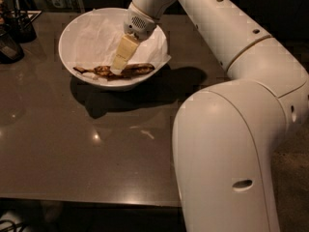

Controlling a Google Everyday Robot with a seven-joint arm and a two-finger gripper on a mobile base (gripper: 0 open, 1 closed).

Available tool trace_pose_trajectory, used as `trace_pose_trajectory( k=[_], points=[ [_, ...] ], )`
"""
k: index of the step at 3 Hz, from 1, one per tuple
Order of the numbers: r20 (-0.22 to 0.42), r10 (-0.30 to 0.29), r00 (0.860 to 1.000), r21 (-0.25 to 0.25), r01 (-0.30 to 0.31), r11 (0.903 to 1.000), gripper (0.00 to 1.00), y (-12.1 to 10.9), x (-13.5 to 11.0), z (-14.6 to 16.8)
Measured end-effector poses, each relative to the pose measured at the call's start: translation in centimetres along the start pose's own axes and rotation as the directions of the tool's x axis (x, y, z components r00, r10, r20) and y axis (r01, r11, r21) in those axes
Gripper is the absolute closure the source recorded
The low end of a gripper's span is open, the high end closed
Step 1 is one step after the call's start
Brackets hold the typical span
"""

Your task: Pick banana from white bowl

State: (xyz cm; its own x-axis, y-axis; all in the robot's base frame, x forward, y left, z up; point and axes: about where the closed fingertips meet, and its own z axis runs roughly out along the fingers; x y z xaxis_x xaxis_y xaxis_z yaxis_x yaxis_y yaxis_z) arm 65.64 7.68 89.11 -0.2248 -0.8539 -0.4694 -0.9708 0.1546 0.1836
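The banana (pixel 137 69) lies flat along the near side of the white bowl (pixel 77 69), dark brown with yellowish patches, its thin stem pointing left. The bowl is lined with crumpled white paper (pixel 96 40) and stands at the back left of the dark table. My gripper (pixel 117 69) reaches down into the bowl from the upper right, its pale fingers (pixel 123 52) open just above the middle of the banana. The fingertips hide part of the fruit.
Dark containers (pixel 17 25) stand at the table's far left corner. My large white arm (pixel 231 129) fills the right half of the view. The table's front edge (pixel 87 199) runs along the bottom.
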Motion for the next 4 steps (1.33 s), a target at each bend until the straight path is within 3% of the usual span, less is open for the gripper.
trace_pose_trajectory(
  k=[2, 4],
  points=[
    [0.008, 0.035, 0.999, -0.042, -0.034, 0.9985, 0.24, -0.4, 1.1, 1.9],
    [-0.036, 0.045, 0.998, -0.033, -0.046, 0.9984, 0.24, -1.4, 2.8, 2.8]
  ],
)
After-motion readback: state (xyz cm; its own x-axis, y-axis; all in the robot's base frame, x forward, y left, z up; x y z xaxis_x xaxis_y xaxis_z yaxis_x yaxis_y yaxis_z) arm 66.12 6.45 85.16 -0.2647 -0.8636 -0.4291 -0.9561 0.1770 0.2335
